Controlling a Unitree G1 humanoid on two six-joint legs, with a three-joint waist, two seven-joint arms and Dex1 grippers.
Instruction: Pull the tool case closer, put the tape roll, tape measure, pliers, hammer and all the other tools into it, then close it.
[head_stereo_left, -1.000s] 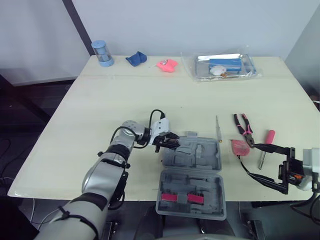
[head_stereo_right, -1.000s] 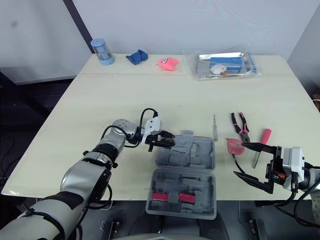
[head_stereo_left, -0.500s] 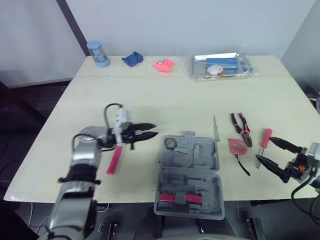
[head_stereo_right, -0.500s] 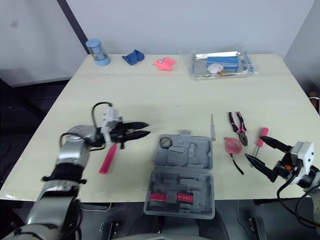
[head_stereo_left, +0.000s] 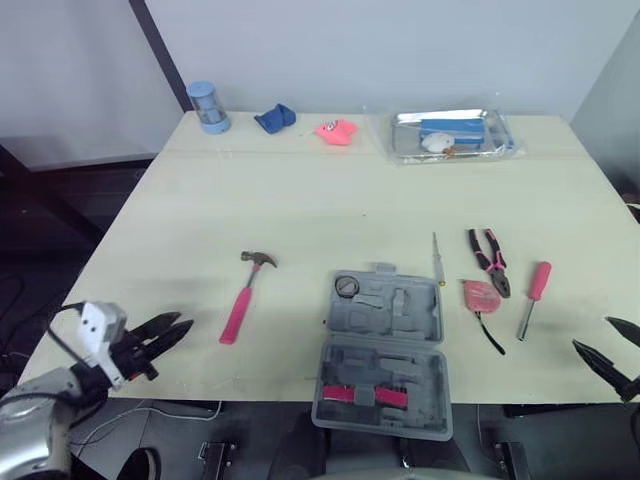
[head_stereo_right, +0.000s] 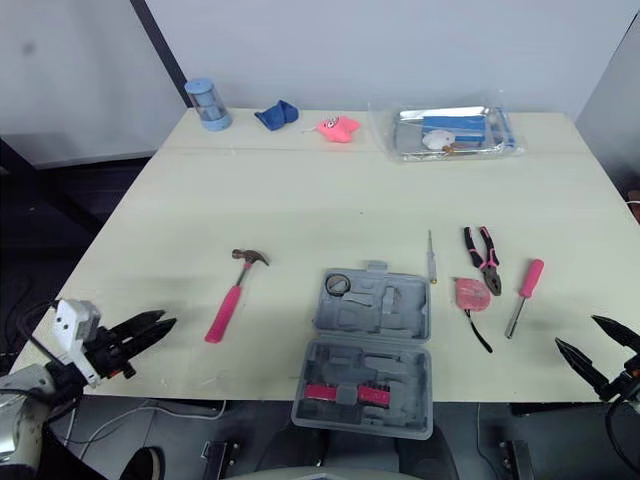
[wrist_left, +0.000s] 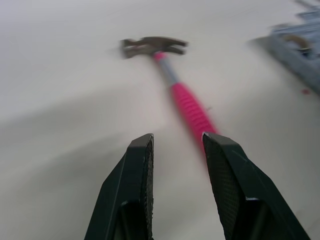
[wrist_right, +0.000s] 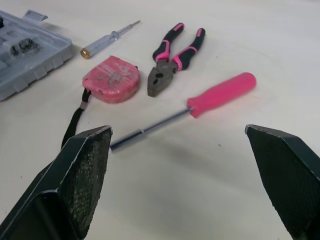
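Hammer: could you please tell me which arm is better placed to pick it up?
Left. The hammer lies left of the case, ahead of the open left gripper; the right gripper is beyond the case, by the screwdriver.

The tool case (head_stereo_left: 385, 340) lies open at the middle of the table's (head_stereo_left: 330, 200) near edge, with the tape roll (head_stereo_left: 347, 287) in the far-left corner of its far half. The hammer (head_stereo_left: 243, 297) lies to its left (well apart). To the case's right come the tester pen (head_stereo_left: 437, 258), the tape measure (head_stereo_left: 480, 295) with the pliers (head_stereo_left: 487, 258) just behind it, then the screwdriver (head_stereo_left: 532, 295). Along the far edge, left to right, sit a cup (head_stereo_left: 208, 107), a cloth (head_stereo_left: 273, 118), a small toy (head_stereo_left: 335, 130) and a bagged tray (head_stereo_left: 450, 133).
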